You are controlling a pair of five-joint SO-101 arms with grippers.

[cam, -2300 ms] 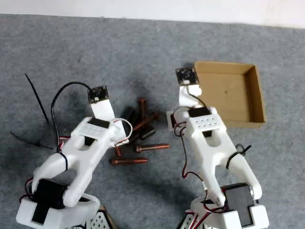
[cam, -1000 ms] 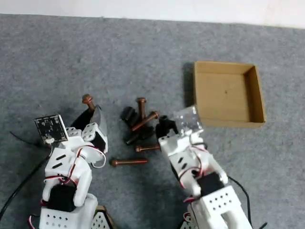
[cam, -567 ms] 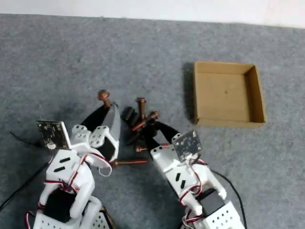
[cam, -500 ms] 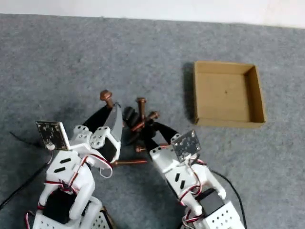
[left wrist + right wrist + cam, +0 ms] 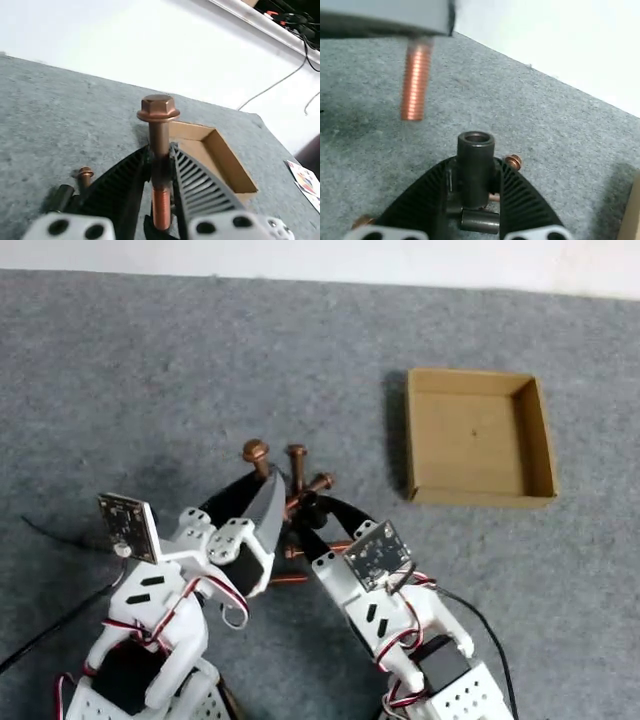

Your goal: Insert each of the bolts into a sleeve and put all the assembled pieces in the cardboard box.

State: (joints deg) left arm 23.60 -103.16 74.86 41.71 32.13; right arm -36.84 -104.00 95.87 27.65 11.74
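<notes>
While the grey, felt-like tabletop (image 5: 150, 370) spreads around, the left tool (image 5: 262, 480) clamps a copper bolt (image 5: 158, 107) upright, hexagonal flanged head on top, threaded shank below. Loose bolts (image 5: 297, 462) crowd between the arms. Just beside, the right tool (image 5: 476, 162) grips a dark round sleeve (image 5: 476, 145), open end up, apart from the bolt's tip. The square cardboard box (image 5: 545, 440) sits well apart at the right.
</notes>
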